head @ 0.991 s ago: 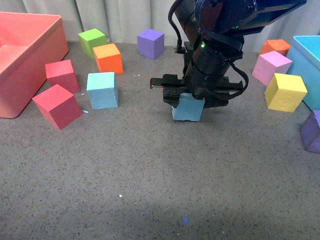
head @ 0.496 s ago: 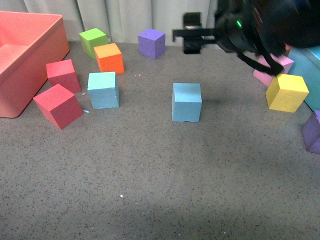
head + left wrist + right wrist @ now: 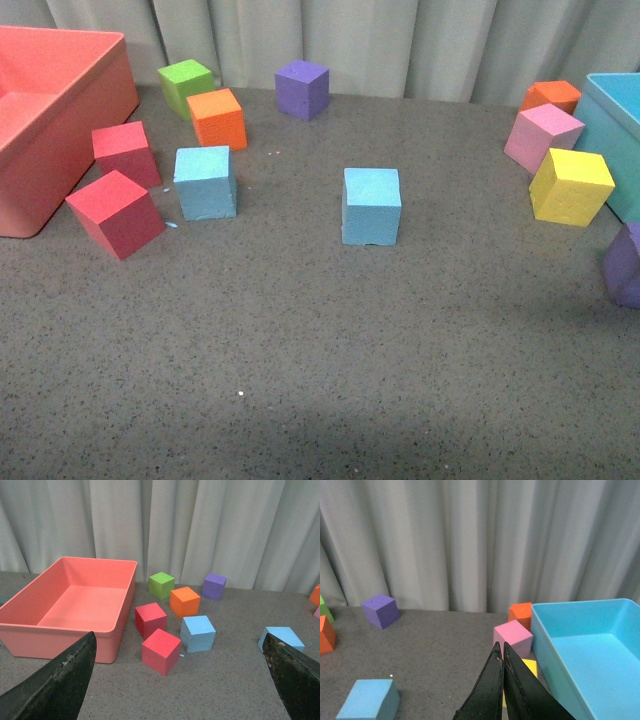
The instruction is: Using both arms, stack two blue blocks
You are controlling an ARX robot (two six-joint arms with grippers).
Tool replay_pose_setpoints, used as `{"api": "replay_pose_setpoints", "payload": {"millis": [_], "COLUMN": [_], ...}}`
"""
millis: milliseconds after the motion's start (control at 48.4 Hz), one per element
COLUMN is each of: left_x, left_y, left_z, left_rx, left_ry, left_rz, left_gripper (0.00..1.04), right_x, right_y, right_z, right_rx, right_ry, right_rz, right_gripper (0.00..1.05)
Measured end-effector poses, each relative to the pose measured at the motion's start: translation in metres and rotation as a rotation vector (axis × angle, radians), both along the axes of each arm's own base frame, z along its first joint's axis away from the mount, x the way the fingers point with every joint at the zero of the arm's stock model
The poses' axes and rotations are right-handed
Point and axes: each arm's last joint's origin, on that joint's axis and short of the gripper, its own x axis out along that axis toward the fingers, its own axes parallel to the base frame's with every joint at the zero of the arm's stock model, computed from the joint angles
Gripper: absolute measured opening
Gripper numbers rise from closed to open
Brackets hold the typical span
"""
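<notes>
The 2 stand well apart on the bench [image 3: 320, 350]: left blue block [image 3: 205, 182] ahead of the wide-spread left pincer [image 3: 178, 645], notched blue block [image 3: 371, 205] at centre (right pincer [image 3: 501, 652] pressed together, empty).

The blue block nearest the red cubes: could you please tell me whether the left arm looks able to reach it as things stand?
Probably yes: the left gripper is open, facing the blue block, whose top is bare; the red cubes stand beside it, apart.
</notes>
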Motion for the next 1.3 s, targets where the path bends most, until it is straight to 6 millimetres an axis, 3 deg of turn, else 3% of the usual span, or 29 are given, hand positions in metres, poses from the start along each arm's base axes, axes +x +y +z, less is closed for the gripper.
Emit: {"api": "replay_pose_setpoints", "payload": {"millis": [227,413,785,1301], "left_x": [0.000,0.000,0.000,0.000], "left_y": [0.000,0.000,0.000,0.000], "left_z": [0.000,0.000,0.000,0.000], "left_rx": [0.000,0.000,0.000,0.000], "left_ry": [0.000,0.000,0.000,0.000], "left_rz": [0.000,0.000,0.000,0.000], "left_gripper": [0.98,0.98,0.98,0.98], "right_x": [-0.041,-0.062,-0.090,-0.110], "right_y": [-0.018,-0.026,-0.035,-0.035], "right_z": [0.000,-0.001,0.001,0.005], "right_rx": [0.000,0.001,0.002,0.002], "right_ry": [0.006,0.008,0.005,-0.010], "right_rz": [-0.004,-0.002,-0.008,-0.007], "right_gripper": [0.01,0.01,0.01,0.01]}}
